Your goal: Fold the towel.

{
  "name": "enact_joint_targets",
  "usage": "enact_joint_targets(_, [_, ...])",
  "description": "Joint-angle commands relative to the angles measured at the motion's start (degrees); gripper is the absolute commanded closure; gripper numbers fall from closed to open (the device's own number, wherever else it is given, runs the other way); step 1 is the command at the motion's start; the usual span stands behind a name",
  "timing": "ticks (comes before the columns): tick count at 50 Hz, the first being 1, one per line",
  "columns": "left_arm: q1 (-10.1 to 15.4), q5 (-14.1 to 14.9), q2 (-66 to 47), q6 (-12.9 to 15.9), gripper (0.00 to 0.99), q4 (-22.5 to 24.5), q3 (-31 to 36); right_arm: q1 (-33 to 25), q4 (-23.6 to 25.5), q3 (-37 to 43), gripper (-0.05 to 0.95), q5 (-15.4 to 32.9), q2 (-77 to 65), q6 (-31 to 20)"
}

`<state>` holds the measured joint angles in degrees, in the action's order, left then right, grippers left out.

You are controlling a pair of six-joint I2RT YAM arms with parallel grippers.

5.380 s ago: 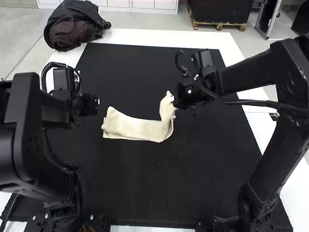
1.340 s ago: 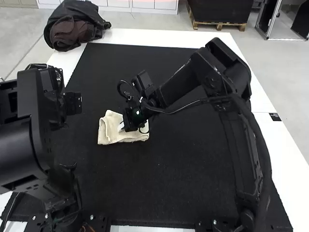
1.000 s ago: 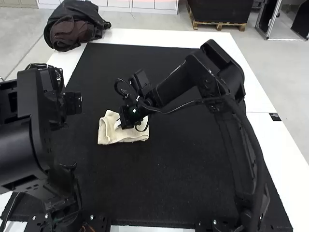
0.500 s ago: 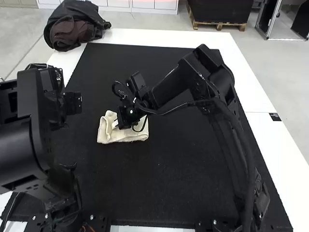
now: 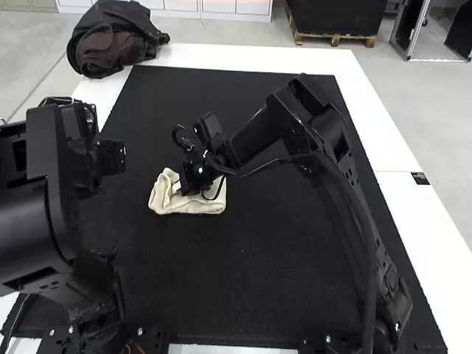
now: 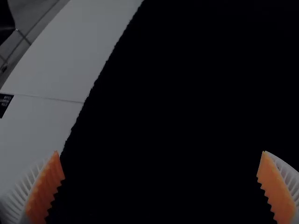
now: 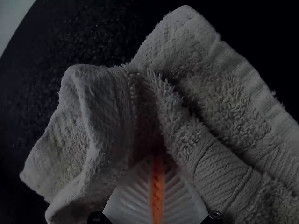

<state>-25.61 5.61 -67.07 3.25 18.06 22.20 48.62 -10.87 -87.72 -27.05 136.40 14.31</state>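
At the far left, a crumpled black fabric bundle with a brown patch (image 5: 110, 48) sits on the white tabletop's corner, outside the work; I can make out no lettering on it. Next comes the left gripper (image 6: 160, 154), its white ribbed fingers with orange pads spread wide and holding nothing, over the black textured mat (image 5: 258, 273). It stands near the towel without touching it, so a loose edge could slide about with nothing to pin it. The small cream terry towel (image 5: 195, 205) lies on the mat just beyond, partly folded and bunched, its left part rucked into a raised loop. The right gripper (image 7: 157, 161) is down in that cloth, its fingers pressed together and apparently pinching a ridge of it. If it lifts or drags before letting go, the upper layer may come along and undo the fold; if it opens inside the bunch, the ribbed fingers may snag the loops. Pressing down as it lies could leave a lumpy, skewed fold with uneven edges. Farthest right, a small dark rectangular label (image 5: 420, 178) with pale print is stuck to the white tabletop.
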Motion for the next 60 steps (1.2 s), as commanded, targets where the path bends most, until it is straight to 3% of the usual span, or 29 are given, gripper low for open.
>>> enact_joint_targets(1, [-0.5,0.81,0.01,0.53,0.026,0.48,-1.01,-1.6,-0.64,-2.1,0.93,0.94,1.33,-0.86])
enact_joint_targets(31, [-0.5,1.51,-0.08,0.53,0.026,1.01,-0.93,-2.92,-0.55,-4.74,0.93,0.68,3.61,0.11])
enact_joint_targets(60, [-0.06,1.78,0.01,-0.08,0.026,-2.07,4.17,-5.55,10.26,-6.06,0.93,-0.2,-12.65,3.01])
